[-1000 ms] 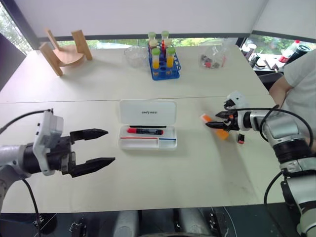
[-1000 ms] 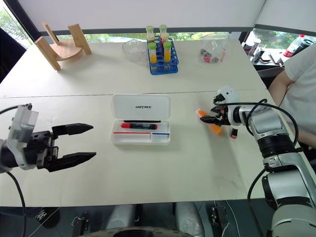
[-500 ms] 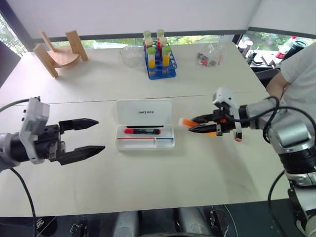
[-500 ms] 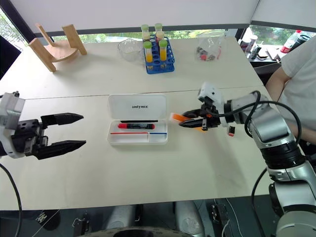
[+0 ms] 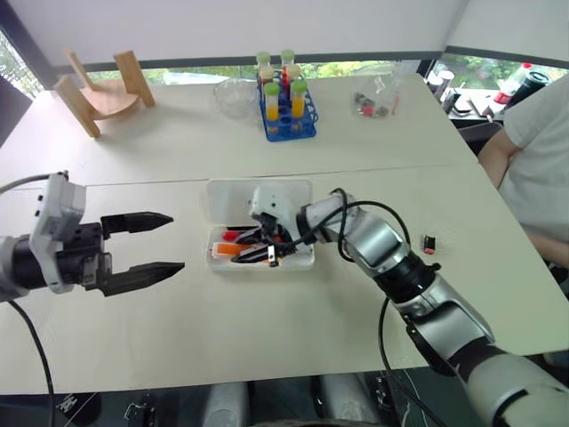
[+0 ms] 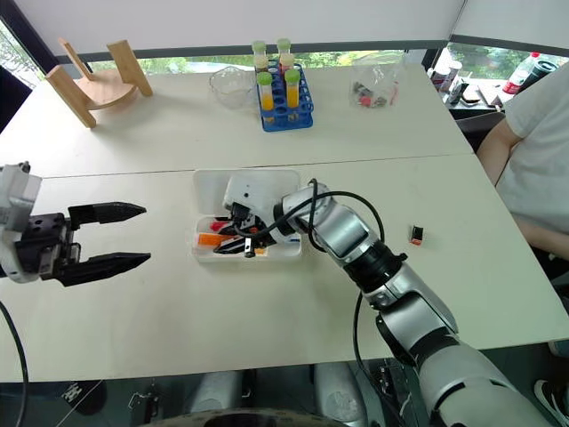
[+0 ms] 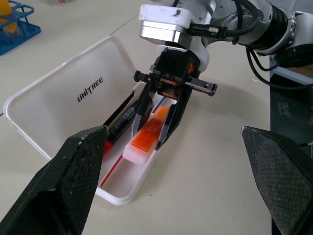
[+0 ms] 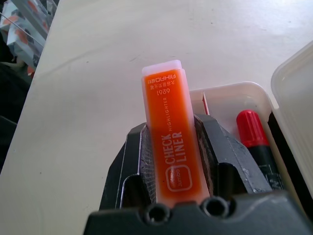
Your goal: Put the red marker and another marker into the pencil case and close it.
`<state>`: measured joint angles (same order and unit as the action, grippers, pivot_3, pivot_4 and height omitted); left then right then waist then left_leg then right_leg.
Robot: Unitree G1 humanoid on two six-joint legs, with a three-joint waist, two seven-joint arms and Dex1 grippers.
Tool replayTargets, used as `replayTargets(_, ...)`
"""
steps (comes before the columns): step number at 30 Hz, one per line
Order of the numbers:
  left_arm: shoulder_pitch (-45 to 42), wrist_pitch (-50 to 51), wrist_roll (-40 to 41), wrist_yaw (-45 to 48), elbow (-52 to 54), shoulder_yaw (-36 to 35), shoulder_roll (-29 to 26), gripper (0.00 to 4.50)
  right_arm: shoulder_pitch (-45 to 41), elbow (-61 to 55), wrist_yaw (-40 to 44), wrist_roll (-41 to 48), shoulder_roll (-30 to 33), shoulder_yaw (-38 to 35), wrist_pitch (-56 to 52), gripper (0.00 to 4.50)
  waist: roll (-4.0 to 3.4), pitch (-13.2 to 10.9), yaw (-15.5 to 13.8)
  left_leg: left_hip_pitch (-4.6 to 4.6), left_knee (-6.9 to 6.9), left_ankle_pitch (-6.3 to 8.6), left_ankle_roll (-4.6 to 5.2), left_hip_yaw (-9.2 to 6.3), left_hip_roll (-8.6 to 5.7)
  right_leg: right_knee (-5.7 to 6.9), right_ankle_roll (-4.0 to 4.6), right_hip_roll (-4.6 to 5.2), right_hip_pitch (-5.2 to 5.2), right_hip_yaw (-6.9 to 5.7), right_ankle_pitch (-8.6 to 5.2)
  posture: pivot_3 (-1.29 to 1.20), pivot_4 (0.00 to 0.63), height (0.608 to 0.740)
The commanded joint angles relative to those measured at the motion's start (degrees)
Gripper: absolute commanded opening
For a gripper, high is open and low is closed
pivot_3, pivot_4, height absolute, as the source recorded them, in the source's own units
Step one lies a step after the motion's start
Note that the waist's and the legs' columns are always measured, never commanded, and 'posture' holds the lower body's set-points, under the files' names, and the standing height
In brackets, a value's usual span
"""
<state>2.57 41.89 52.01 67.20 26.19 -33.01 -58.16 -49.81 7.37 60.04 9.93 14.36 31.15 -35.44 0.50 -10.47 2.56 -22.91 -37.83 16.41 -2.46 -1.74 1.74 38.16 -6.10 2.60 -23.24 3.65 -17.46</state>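
Fingers of the right gripper (image 7: 157,128) clench the orange highlighter (image 7: 148,137) lengthwise, holding it over the open tray of the white pencil case (image 7: 49,110), where the red marker (image 7: 119,129) lies beside it. Left gripper (image 5: 151,242), fingers spread wide with nothing between them, hovers over the tabletop (image 5: 267,320) apart from the case.

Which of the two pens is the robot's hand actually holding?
The short, flat orange highlighter, pinched in the right hand over the open pencil case. The slim red marker lies loose inside.
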Motion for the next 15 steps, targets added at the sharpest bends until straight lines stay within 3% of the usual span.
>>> replayTargets(1,0.67,-0.43,1.03,-0.69,1.9,-2.89,0.14,4.5,-1.4,0.4,0.49,-1.08,-1.33,0.31,1.65,0.79,0.0,0.0,0.04,0.0,0.0,0.0,0.0,0.0,0.01,0.0,0.0,-0.03,0.0,-0.02,0.0,0.0,0.15,0.74)
replayTargets(9,1.46,-1.0,0.84,-1.72,2.41,-2.87,0.62,4.5,-1.37,1.07,2.14,-2.47,-1.9,0.86,2.13,0.79,0.0,0.0,0.1,0.0,0.0,0.0,0.0,0.01,0.02,0.01,0.0,-0.06,-0.01,-0.03,0.0,0.0,0.15,0.74)
replayTargets(15,1.28,-0.63,1.52,-1.48,2.74,-2.54,0.57,4.5,-2.02,0.49,1.67,-2.62,-2.28,-0.68,1.51,3.56,-0.01,0.0,0.11,0.0,0.01,0.0,0.0,0.01,0.02,0.01,0.0,-0.06,-0.01,-0.03,0.0,0.0,0.15,0.74)
